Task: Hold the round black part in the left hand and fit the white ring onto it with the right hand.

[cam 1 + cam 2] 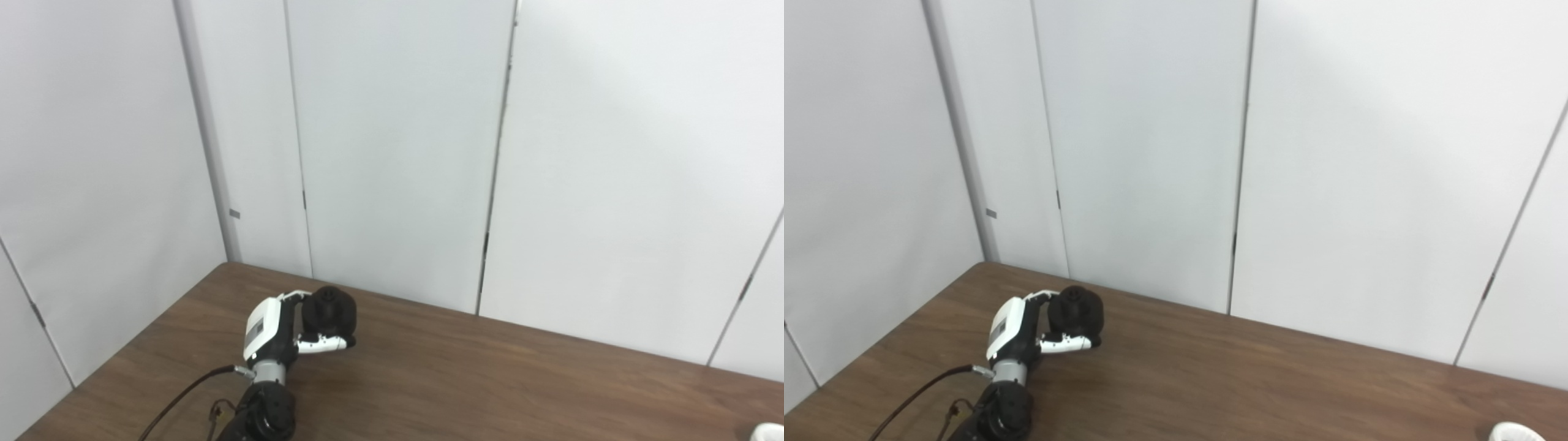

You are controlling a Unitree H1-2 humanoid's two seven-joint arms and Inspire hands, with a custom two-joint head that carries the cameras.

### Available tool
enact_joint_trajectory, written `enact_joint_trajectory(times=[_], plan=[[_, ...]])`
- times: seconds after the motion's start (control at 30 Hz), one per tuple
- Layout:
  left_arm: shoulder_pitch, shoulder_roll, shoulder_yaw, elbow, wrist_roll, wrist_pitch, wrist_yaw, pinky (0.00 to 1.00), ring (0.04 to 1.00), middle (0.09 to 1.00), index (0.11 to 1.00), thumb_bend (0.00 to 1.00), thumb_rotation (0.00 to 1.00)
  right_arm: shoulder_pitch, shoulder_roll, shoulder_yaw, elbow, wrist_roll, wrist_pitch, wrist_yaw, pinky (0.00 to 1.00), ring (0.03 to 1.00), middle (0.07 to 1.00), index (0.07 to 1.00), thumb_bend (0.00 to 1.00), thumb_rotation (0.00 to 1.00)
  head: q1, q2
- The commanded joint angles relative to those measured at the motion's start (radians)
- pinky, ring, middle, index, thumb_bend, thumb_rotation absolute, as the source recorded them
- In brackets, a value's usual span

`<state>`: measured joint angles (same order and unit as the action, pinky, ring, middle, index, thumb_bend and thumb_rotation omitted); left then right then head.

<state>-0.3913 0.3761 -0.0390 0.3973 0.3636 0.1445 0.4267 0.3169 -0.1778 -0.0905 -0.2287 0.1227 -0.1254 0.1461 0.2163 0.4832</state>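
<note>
My left hand reaches over the far left part of the brown table and is shut on the round black part, holding it just above the tabletop with its thumb under it. The same black part shows in the right eye view, in the left hand. The white ring lies on the table at the bottom right corner, partly cut off by the picture's edge; only a sliver of the ring shows in the left eye view. My right hand is out of sight.
White wall panels stand close behind the table's far edge and along its left side. A black cable runs along my left forearm.
</note>
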Motion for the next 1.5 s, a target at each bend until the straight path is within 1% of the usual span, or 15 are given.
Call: enact_joint_trajectory(times=[0.0, 0.1, 0.23, 0.27, 0.33, 0.43, 0.47, 0.53, 0.6, 0.73, 0.83, 0.93, 1.07, 1.23, 1.47], plan=[[-0.001, 0.012, 0.011, -0.126, 0.024, 0.045, -0.041, 1.0, 0.912, 0.794, 0.484, 0.52, 0.06, -0.009, -0.003, 0.013, -0.016, 0.034, -0.002, 0.022, 1.0, 1.0, 0.981, 0.996, 0.67, 1.0, -0.01, 0.01], [0.057, 0.018, -0.005, -0.28, 0.04, 0.108, -0.122, 1.0, 0.909, 0.801, 0.485, 0.52, 0.06, -0.008, 0.008, 0.019, -0.04, 0.002, 0.031, -0.002, 1.0, 1.0, 0.977, 0.994, 0.69, 1.0, -0.032, 0.025], [0.159, 0.014, -0.029, -0.495, 0.066, 0.184, -0.231, 0.91, 0.875, 0.799, 0.486, 0.52, 0.06, -0.005, 0.029, 0.029, -0.079, -0.054, 0.086, -0.038, 1.0, 0.991, 0.949, 0.971, 0.7, 1.0, -0.067, 0.059], [0.176, 0.012, -0.031, -0.528, 0.07, 0.191, -0.249, 0.89, 0.882, 0.803, 0.487, 0.52, 0.05, -0.005, 0.031, 0.03, -0.084, -0.064, 0.093, -0.043, 0.99, 0.983, 0.95, 0.966, 0.69, 1.0, -0.069, 0.062], [0.229, 0.003, -0.051, -0.622, 0.082, 0.2, -0.292, 0.84, 0.881, 0.803, 0.487, 0.52, 0.05, -0.005, 0.035, 0.035, -0.094, -0.081, 0.104, -0.05, 0.97, 0.976, 0.954, 0.957, 0.66, 1.0, -0.086, 0.09], [0.286, -0.01, -0.071, -0.713, 0.105, 0.202, -0.335, 0.79, 0.872, 0.802, 0.486, 0.52, 0.06, -0.004, 0.04, 0.045, -0.114, -0.088, 0.12, -0.055, 0.95, 0.976, 0.954, 0.952, 0.61, 1.0, -0.122, 0.126], [0.298, -0.014, -0.074, -0.73, 0.111, 0.202, -0.345, 0.79, 0.871, 0.804, 0.485, 0.52, 0.06, -0.003, 0.041, 0.048, -0.12, -0.088, 0.124, -0.057, 0.95, 0.978, 0.954, 0.95, 0.6, 1.0, -0.122, 0.126], [0.339, -0.03, -0.08, -0.783, 0.113, 0.196, -0.369, 0.8, 0.87, 0.806, 0.485, 0.52, 0.06, -0.002, 0.044, 0.056, -0.136, -0.085, 0.131, -0.058, 0.96, 0.98, 0.956, 0.947, 0.59, 1.0, -0.165, 0.179], [0.376, -0.049, -0.08, -0.828, 0.107, 0.185, -0.389, 0.85, 0.882, 0.812, 0.485, 0.52, 0.06, -0.003, 0.042, 0.061, -0.149, -0.088, 0.136, -0.061, 0.96, 0.975, 0.953, 0.941, 0.59, 1.0, -0.176, 0.199], [0.424, -0.074, -0.075, -0.882, 0.11, 0.174, -0.42, 0.86, 0.881, 0.808, 0.485, 0.52, 0.06, -0.012, 0.044, 0.068, -0.186, -0.081, 0.182, -0.07, 0.95, 0.959, 0.942, 0.933, 0.61, 0.98, -0.197, 0.258], [0.453, -0.093, -0.082, -0.911, 0.133, 0.163, -0.431, 0.83, 0.866, 0.804, 0.485, 0.52, 0.06, -0.024, 0.046, 0.072, -0.21, -0.087, 0.219, -0.077, 0.93, 0.951, 0.933, 0.93, 0.61, 0.97, -0.205, 0.3], [0.47, -0.117, -0.089, -0.923, 0.15, 0.161, -0.435, 0.81, 0.855, 0.797, 0.485, 0.52, 0.06, -0.035, 0.046, 0.075, -0.222, -0.099, 0.244, -0.081, 0.93, 0.95, 0.926, 0.924, 0.62, 0.95, -0.207, 0.314], [0.495, -0.148, -0.121, -0.924, 0.201, 0.13, -0.425, 0.79, 0.852, 0.796, 0.484, 0.52, 0.06, -0.049, 0.049, 0.077, -0.241, -0.105, 0.277, -0.087, 0.93, 0.95, 0.92, 0.919, 0.63, 0.95, -0.217, 0.36], [0.501, -0.186, -0.159, -0.92, 0.267, 0.118, -0.435, 0.76, 0.847, 0.794, 0.484, 0.52, 0.06, -0.065, 0.051, 0.08, -0.258, -0.106, 0.303, -0.088, 0.9, 0.945, 0.916, 0.919, 0.63, 0.96, -0.222, 0.387], [0.505, -0.245, -0.225, -0.907, 0.322, 0.111, -0.457, 0.75, 0.841, 0.789, 0.484, 0.52, 0.06, -0.08, 0.059, 0.085, -0.276, -0.106, 0.338, -0.096, 0.92, 0.946, 0.915, 0.92, 0.66, 0.96, -0.248, 0.419]])
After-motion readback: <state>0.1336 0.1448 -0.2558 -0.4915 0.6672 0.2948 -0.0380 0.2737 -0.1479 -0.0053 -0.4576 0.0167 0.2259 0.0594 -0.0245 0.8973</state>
